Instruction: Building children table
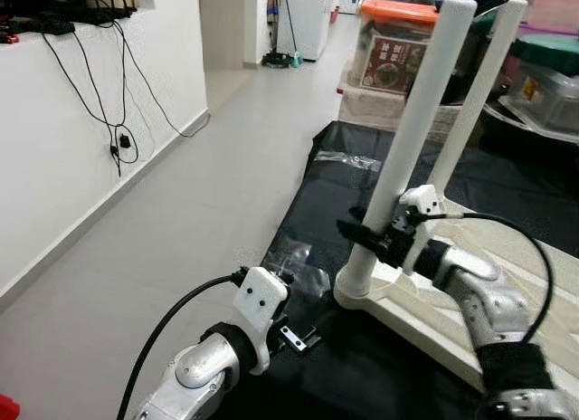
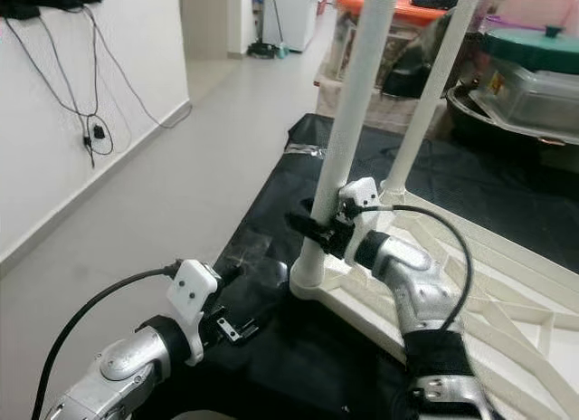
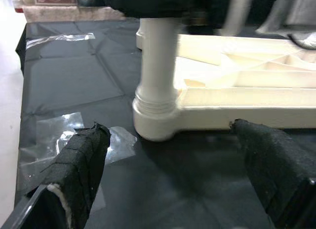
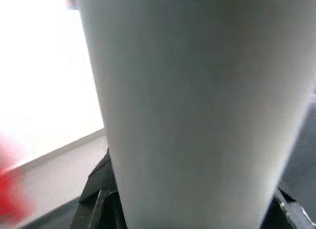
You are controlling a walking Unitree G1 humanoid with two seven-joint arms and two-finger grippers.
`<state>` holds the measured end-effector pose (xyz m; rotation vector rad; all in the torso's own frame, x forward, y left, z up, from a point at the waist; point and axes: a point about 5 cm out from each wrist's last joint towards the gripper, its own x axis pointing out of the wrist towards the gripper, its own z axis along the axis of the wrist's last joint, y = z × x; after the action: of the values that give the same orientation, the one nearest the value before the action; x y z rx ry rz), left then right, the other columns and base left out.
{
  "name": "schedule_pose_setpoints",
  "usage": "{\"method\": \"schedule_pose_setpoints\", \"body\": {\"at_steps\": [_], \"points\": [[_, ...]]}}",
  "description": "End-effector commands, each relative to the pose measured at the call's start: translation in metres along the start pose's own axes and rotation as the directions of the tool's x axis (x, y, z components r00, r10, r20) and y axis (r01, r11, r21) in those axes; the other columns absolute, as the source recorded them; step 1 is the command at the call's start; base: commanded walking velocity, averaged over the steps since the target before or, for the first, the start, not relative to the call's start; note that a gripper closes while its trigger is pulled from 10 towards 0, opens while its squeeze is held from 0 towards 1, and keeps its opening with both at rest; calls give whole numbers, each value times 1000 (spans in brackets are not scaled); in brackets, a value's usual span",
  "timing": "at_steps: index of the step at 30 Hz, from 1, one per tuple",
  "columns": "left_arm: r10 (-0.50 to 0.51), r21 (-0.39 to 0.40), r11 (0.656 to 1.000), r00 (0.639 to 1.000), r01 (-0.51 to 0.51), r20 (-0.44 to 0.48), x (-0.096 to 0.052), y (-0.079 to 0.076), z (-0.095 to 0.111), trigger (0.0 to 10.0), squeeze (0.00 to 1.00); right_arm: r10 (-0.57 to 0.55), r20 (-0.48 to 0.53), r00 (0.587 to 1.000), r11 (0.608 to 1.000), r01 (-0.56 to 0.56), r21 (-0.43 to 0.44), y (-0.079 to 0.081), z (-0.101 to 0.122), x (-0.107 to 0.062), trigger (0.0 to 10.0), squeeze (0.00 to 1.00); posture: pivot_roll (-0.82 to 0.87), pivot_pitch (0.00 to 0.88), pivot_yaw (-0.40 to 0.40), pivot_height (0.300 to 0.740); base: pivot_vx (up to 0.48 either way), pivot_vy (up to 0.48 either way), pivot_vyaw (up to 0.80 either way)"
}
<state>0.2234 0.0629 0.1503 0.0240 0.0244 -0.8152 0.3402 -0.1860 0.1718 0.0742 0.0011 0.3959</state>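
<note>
White table leg (image 1: pixel 412 130) — cream tabletop (image 1: pixel 434 316) — plain black table cover (image 3: pixel 84 86)

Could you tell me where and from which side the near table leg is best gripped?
Grip the near leg low on its smooth round shaft, just above the threaded collar, coming level from the robot's side. It stands nearly upright in the tabletop corner, as the right gripper does now; the left gripper waits open below.

Head eyes look down; wrist cameras (close) share the table leg (image 3: pixel 157 66).
</note>
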Motion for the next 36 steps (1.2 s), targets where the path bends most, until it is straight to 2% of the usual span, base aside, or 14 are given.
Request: {"method": "schedule_pose_setpoints", "body": {"at_steps": [1, 5, 6, 8, 11, 12, 13, 14, 15, 20, 21, 27, 30, 36], "points": [[-1, 5, 1000, 1000, 1, -4, -1, -1, -1, 10000, 0, -539, -55, 840, 841, 541, 16, -42, -20, -26, 0, 0, 191, 0, -90, 740, 0, 0, 0], [-1, 6, 1000, 1000, 1, -4, 0, -1, -1, 10000, 0, -648, -59, 759, 760, 650, 18, -47, -23, -33, 0, 0, 191, 0, -90, 740, 0, 0, 0], [-3, 7, 1000, 1000, 3, -3, 0, -1, -1, 10000, 0, -738, -54, 673, 672, 740, 39, -44, -26, -42, 0, 0, 193, 0, -91, 740, 0, 0, 0], [-3, 7, 1000, 1000, 3, -3, 0, -1, -1, 10000, 0, -738, -54, 673, 672, 740, 39, -44, -26, -42, 0, 0, 193, 0, -91, 740, 0, 0, 0], [-5, 10, 1000, 1000, 5, -3, 0, -1, 0, 10000, 0, -827, -63, 558, 546, 826, 140, -28, -28, -47, 0, 0, 198, 0, -95, 740, 0, 0, 0], [-6, 11, 1000, 1000, 6, -3, 0, -1, 0, 10000, 0, -826, -59, 560, 544, 821, 172, -20, -26, -41, 4745, 0, 198, 0, -95, 740, 0, 0, 0], [-6, 11, 1000, 1000, 6, -3, 0, -1, 0, 10000, 0, -816, -52, 576, 559, 808, 187, -15, -24, -36, 4745, 0, 198, 0, -95, 740, 0, 0, 0], [-7, 12, 1000, 1000, 7, -2, 0, -1, 0, 10000, 0, -801, -37, 597, 581, 791, 189, -12, -22, -32, 10000, 165, 197, 0, -94, 740, 0, 0, 0], [-7, 12, 1000, 1000, 7, -2, 1, -2, 0, 10000, 0, -779, -24, 627, 612, 767, 196, -9, -21, -28, 10000, 1000, 197, 0, -93, 740, 0, 0, 0], [-8, 13, 1000, 1000, 8, -1, 1, -2, 1, 10000, 0, -771, 42, 636, 633, 757, 163, -12, -16, -25, 10000, 1000, 198, 0, -94, 740, 0, 0, 0], [-7, 12, 1000, 1000, 7, -1, 1, -2, 1, 10000, 0, -743, 68, 666, 666, 724, 181, -14, -13, -24, 10000, 0, 198, 0, -94, 740, 0, 0, 0], [-9, 12, 1000, 1000, 9, -1, 1, -2, 1, 10000, 0, -541, 201, 817, 841, 534, 93, -28, 4, -24, 10000, 0, 193, 0, -92, 740, 0, 0, 0], [-11, 13, 1000, 1000, 11, 0, 1, -2, 1, 10000, 0, -158, 131, 979, 987, 154, 36, -31, 8, -29, 10000, 0, 190, 0, -88, 740, 0, 0, 0], [-12, 15, 1000, 1000, 12, 0, 1, -2, 1, 10000, 0, 205, 48, 978, 979, -206, 13, -20, 12, -33, 10000, 0, 191, 0, -90, 740, 0, 0, 0]]}}
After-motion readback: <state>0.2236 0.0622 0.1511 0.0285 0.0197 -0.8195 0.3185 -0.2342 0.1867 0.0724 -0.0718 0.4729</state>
